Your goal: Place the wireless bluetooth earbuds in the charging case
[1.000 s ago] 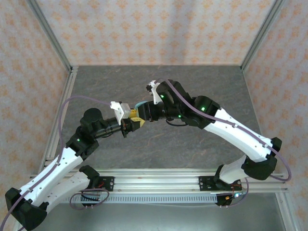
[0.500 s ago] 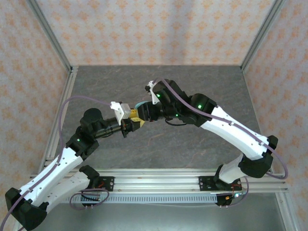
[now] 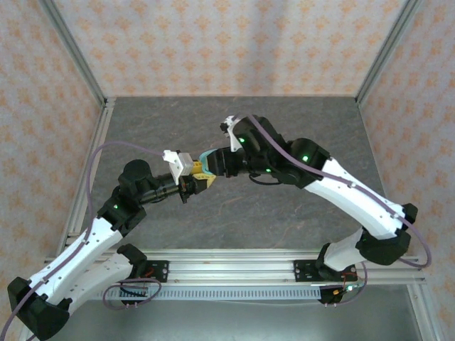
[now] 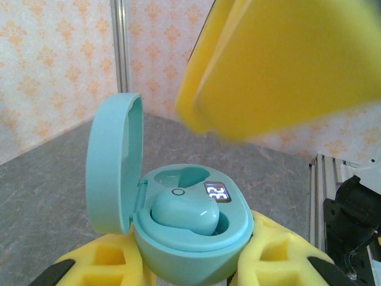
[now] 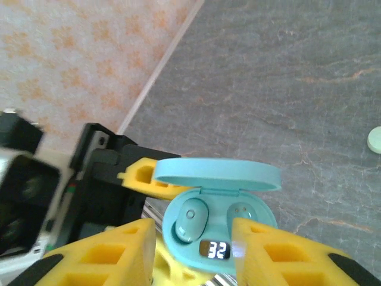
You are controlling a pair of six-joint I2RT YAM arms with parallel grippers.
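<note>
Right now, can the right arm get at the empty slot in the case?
Probably yes: the lid is open, the empty slot faces the open right gripper, nothing lies across it.

Right hand (image 3: pixel 217 165) drawn back slightly rightward; more of open charging case (image 3: pixel 205 157) now exposed.

Teal oval plastic charging case (image 4: pixel 190 250) is open with its lid swung up, display reads 32, clamped off the surface in the left gripper (image 3: pixel 202 178). 1 light-teal pebble-shaped earbud (image 4: pixel 184 213) is seated in 1 well and the other well is empty. 1 pale mint round disc lies loose on the grey table (image 5: pixel 297 89).
</note>
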